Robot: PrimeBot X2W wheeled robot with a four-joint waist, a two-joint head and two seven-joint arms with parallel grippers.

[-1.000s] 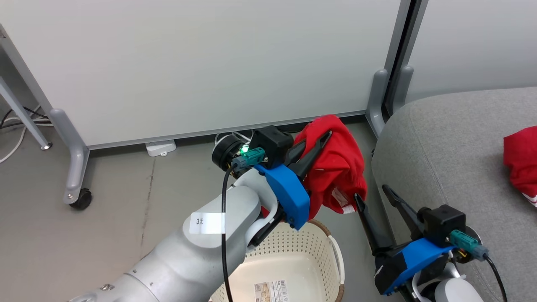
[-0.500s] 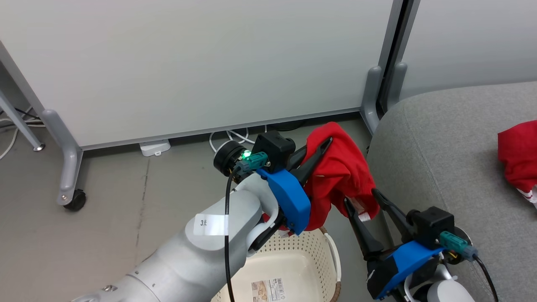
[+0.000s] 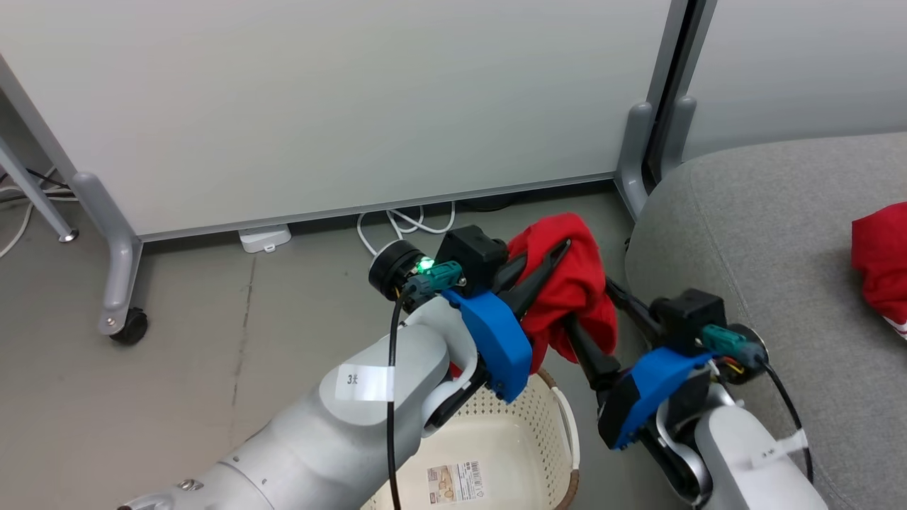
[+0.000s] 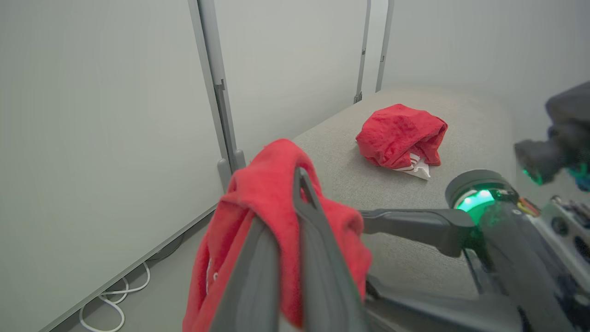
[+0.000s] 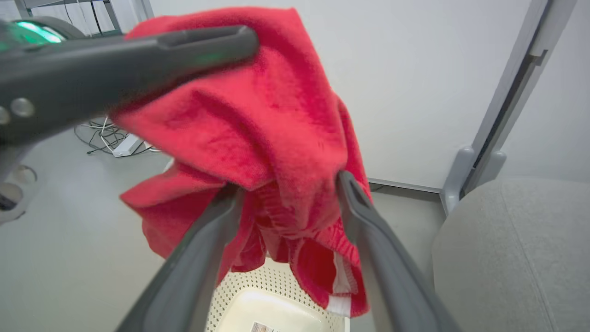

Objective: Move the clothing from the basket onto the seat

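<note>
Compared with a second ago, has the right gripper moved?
Yes. Against the basket, the right gripper has shifted left and forward, and its open fingers now straddle the red garment held by the left gripper.

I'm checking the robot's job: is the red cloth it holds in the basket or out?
Out. The red garment hangs pinched in the shut left gripper, lifted above the basket.

The basket (image 3: 524, 425) stands on the floor (image 3: 212, 340), left of the sofa (image 3: 765, 234). A garment (image 3: 570, 283) hangs above the basket's far rim. A second garment (image 3: 879, 262) lies on the sofa. A partition (image 3: 354, 106) stands behind everything.
</note>
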